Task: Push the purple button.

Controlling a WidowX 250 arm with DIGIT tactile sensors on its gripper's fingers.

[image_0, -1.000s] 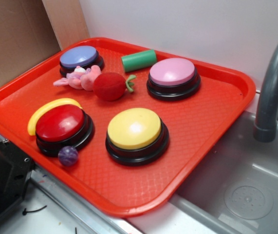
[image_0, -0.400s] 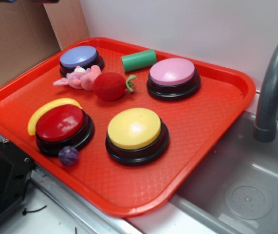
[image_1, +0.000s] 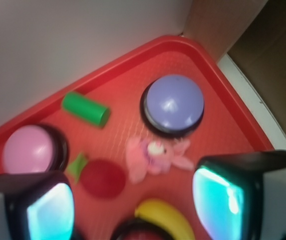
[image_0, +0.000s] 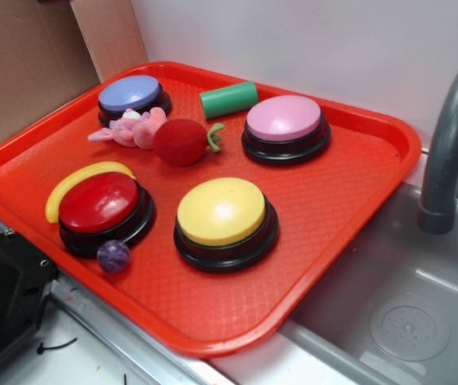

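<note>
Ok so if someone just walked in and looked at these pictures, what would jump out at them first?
Probably the bright red tray beside a grey sink, carrying four big domed buttons: the purple button at the far left corner, pink far right, red and yellow nearer. In the wrist view, the open gripper hangs above the tray, its fingers glowing teal.

No readable text, labels, brands, numbers or signs anywhere in either view, whether on buttons, tray or surroundings.
</note>
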